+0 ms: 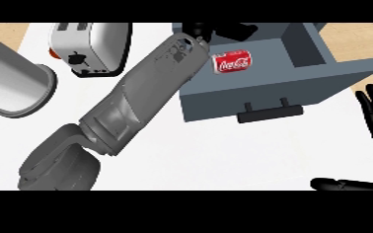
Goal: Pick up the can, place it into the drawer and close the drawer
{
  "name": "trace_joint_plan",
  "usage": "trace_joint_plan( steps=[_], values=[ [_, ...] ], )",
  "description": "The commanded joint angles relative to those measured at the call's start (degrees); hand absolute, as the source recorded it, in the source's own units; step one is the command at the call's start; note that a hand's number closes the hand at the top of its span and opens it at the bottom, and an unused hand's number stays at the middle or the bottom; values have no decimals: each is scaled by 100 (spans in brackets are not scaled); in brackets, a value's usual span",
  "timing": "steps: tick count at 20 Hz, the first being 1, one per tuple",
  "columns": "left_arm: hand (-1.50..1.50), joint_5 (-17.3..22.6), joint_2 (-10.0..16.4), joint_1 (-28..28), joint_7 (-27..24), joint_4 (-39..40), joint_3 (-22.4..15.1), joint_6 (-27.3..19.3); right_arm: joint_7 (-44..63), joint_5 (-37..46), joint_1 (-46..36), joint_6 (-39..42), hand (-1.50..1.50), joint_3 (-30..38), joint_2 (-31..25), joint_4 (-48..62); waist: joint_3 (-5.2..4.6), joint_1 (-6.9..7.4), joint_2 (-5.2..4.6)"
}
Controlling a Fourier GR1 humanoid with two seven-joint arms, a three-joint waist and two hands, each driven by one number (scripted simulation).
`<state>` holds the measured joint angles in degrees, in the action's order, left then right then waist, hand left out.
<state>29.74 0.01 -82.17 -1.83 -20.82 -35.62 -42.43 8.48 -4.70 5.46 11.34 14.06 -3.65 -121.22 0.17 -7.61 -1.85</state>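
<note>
A red cola can (233,62) lies on its side inside the open blue-grey drawer (306,81), near the drawer's left wall. The drawer's black handle (270,111) faces me. My left forearm reaches diagonally from the lower left up to the drawer's left rear corner. My left hand (235,29) shows at the top, just beyond the can; its fingers are spread and clear of the can. Partly cut off at the right edge, my right hand (364,107) rests open, with its thumb (341,183) showing low down.
A silver toaster (91,47) stands at the back left on the white counter (218,148). A large grey metal cylinder (22,86) stands at the far left edge. Wooden surface shows at the upper corners.
</note>
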Motion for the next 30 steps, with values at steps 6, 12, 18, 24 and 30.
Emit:
trace_joint_plan(
  steps=[6,12,18,24,30],
  values=[
    [-150,387,-1,186,-206,-124,-81,-315,-124,155,103,67,-150,37,-136,-320,-4,-23,11],
    [-150,671,-1,155,-250,-207,12,-241,-336,1131,-23,132,-150,-112,-598,-601,-11,98,22],
    [-150,998,-1,126,-445,-438,100,-433,-801,2110,-165,11,-150,-597,-629,-524,-9,213,38],
    [-150,1088,-1,25,-559,-493,71,-663,-764,3343,-301,-127,-150,-960,-935,-487,-13,395,91],
    [-150,1084,-1,-44,-471,-543,4,-733,-712,4979,-751,-520,-150,-1712,-981,269,-14,593,111]
  ],
)
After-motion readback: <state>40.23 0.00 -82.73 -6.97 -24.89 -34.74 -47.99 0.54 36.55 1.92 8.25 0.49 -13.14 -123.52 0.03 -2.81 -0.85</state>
